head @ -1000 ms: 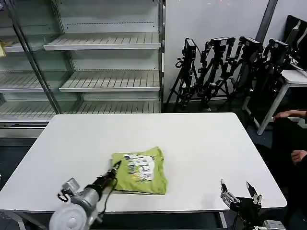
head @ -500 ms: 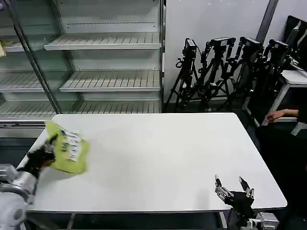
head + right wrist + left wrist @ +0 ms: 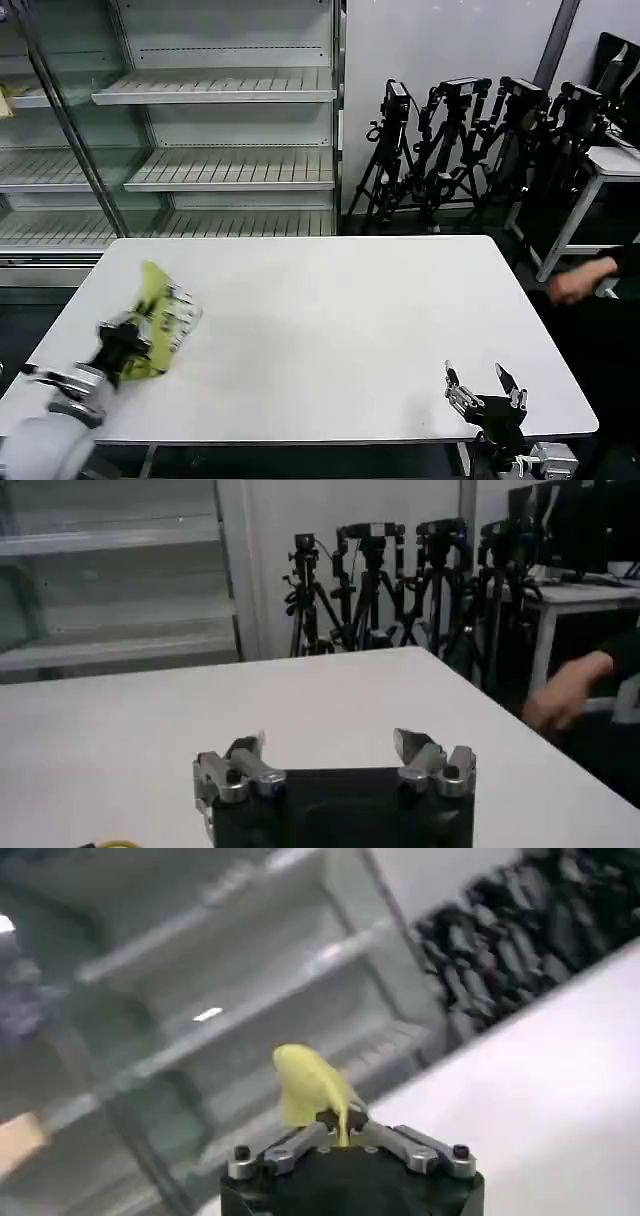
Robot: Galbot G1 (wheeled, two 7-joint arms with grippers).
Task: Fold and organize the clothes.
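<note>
Since half a second ago the left gripper point(image 3: 128, 338) has carried the bunched lime-green T-shirt point(image 3: 160, 318) slightly nearer and toward the middle along the white desk point(image 3: 340, 320), after sweeping it from the desk's front centre to its left edge. The gripper is clamped on the shirt, printed graphic facing outward. The right gripper point(image 3: 484, 390) hangs at the desk's front right corner, fingers spread wide and holding nothing.

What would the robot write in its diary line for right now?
left gripper: shut on T-shirt, at table's left edge | right gripper: open, idle near front-right edge
</note>
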